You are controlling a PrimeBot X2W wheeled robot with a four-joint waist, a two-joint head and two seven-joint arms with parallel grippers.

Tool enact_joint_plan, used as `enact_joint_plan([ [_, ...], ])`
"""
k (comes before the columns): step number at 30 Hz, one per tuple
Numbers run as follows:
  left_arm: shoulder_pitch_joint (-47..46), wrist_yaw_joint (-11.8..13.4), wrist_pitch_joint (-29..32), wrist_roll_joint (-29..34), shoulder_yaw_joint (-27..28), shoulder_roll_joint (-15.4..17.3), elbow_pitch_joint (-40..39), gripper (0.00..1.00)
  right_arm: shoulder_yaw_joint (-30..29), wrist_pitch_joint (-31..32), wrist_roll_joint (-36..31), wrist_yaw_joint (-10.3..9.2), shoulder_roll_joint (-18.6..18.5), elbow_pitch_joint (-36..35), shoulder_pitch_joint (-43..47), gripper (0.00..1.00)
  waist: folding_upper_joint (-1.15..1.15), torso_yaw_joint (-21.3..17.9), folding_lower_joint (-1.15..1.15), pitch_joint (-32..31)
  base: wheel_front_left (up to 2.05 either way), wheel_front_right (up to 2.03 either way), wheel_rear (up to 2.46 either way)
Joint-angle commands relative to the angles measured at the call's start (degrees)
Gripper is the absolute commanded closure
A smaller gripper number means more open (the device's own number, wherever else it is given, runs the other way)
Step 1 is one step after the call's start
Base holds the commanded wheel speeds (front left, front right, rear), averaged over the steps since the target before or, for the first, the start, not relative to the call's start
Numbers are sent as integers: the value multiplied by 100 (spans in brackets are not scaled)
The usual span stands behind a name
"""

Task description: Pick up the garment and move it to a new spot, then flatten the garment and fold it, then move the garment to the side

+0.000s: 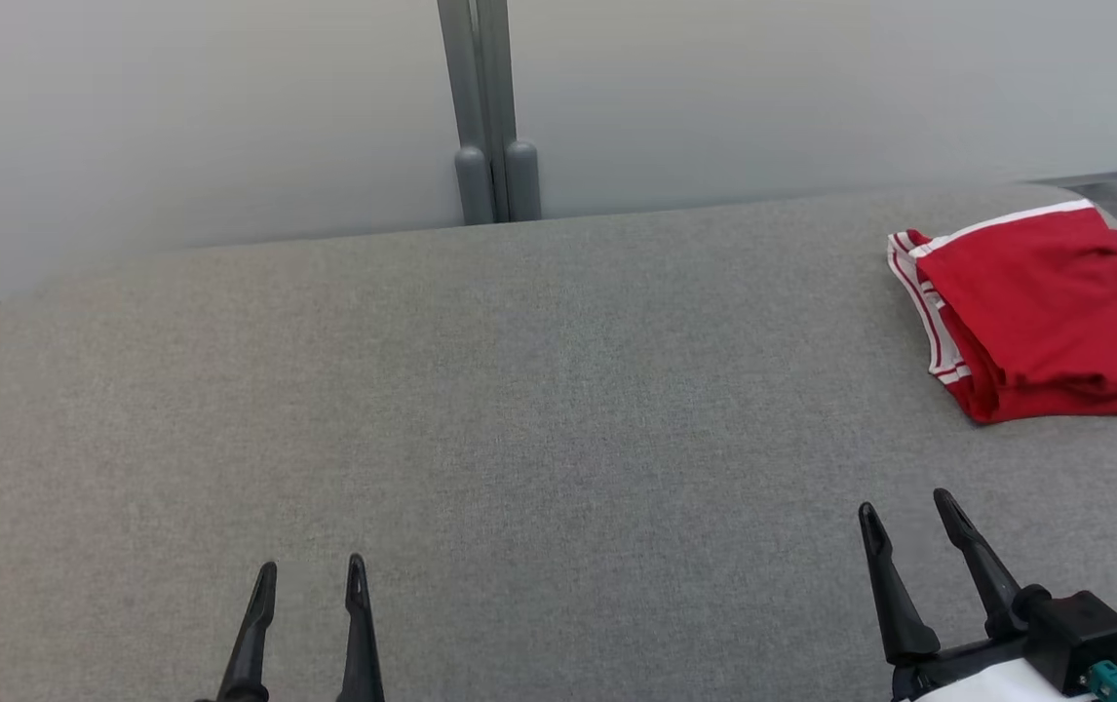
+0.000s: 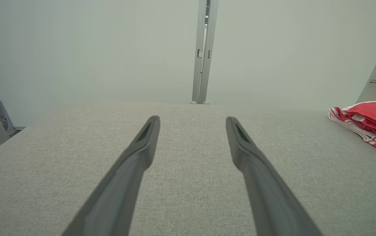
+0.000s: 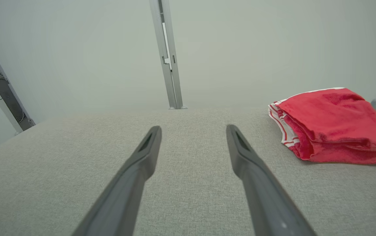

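Head view: spotting a red garment [image 1: 1041, 312] folded at the far right of the grey bench [image 1: 519, 409], striped edge facing left, long axis lying roughly left to right, slightly tilted. Noting left jaws and right jaws both spread wide, empty, well apart from it. Left wrist view: catching the garment [image 2: 371, 123] far right, stripes leftward. Right wrist view: finding the garment [image 3: 329, 124] ahead-right, folded edge nearest.

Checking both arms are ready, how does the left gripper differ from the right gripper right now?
The left gripper sits far from the red garment; the right gripper is nearer it. The left gripper's fingers point nearly straight up the head view; the right gripper's lean leftward. Both are open and empty.
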Motion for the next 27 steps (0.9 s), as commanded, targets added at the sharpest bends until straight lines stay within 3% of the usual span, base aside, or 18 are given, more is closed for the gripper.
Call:
enact_joint_plan([
  [1, 173, -26, 2, 49, 9, 1, 36, 0, -28, -13, -18, -12, 22, -11, 117, 0, 0, 20, 1, -282, 0, 0, 0],
  [25, 406, -110, 2, 218, 81, 1, 212, 0, -234, -13, 40, -11, 174, -23, 318, 0, 0, 104, 1, -482, 0, 0, 0],
  [26, 345, -101, 0, 169, 59, 0, 210, 100, -228, 1, 31, -1, 167, -26, 252, 100, 0, 104, 1, -483, 0, 0, 0],
  [27, 349, -102, 0, 177, 50, 0, 237, 100, -224, 1, 37, 0, 169, 6, 254, 100, 0, 104, 1, -484, 0, 0, 0],
])
